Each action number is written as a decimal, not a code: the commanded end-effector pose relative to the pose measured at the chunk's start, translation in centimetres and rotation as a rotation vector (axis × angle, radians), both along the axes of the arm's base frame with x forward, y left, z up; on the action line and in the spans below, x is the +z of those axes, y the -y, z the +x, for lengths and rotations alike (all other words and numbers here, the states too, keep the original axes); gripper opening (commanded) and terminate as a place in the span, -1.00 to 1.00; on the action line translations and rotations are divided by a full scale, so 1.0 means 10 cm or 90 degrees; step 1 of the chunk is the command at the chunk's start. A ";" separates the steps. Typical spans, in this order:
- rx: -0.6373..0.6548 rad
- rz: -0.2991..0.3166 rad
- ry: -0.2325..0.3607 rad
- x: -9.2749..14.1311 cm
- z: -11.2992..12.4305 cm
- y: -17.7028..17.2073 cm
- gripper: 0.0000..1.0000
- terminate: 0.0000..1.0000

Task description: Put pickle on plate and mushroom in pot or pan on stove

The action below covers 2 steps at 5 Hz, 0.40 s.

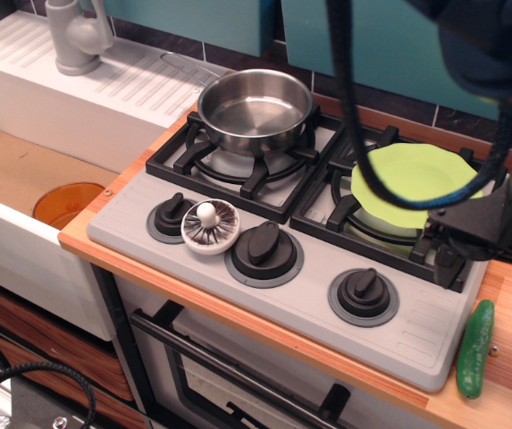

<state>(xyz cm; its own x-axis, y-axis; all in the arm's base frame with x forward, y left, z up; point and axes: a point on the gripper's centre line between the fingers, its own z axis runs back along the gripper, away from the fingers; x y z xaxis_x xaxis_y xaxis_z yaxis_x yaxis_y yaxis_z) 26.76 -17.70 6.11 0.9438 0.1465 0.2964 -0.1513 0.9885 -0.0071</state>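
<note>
The pickle [474,348] lies at the lower right on the wooden counter, just below the gripper [492,268], whose jaws hang spread and empty from the arm at the right edge.

Black pincer [492,268] low at right edge, fingers downward, apparently apart.
</note>
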 end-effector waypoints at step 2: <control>0.001 -0.004 0.036 -0.18 0.01 0.09 1.00 -1.00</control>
